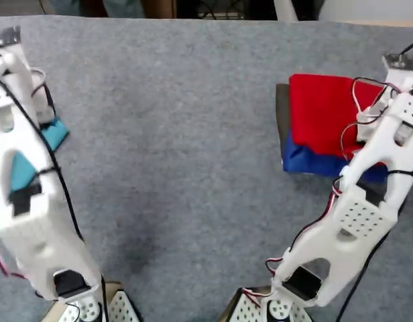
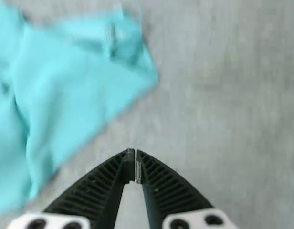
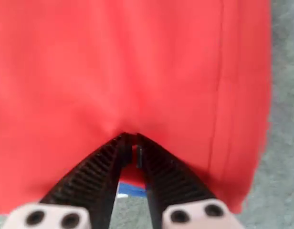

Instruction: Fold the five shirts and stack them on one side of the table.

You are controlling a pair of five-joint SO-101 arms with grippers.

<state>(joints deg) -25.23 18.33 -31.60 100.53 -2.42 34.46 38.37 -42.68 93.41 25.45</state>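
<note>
Right tool [image 3: 132,143], pinched together, sits on the red shirt [image 3: 137,71], I think settling the stack [image 1: 307,161]; left tool [image 2: 136,162], closed empty, beside the teal shirt [image 2: 56,109].

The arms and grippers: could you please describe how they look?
White plastic shells form the left arm and right arm; the right has perforated panels and red and white wires, the left a black cable. The left gripper and right gripper have black ribbed fingers.

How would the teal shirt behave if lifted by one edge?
Probably floppy: the teal shirt lies crumpled in soft folds, so it would likely drape and unfold. It looks thin, so probably light. On the felt-like table it may drag, not slide.
</note>
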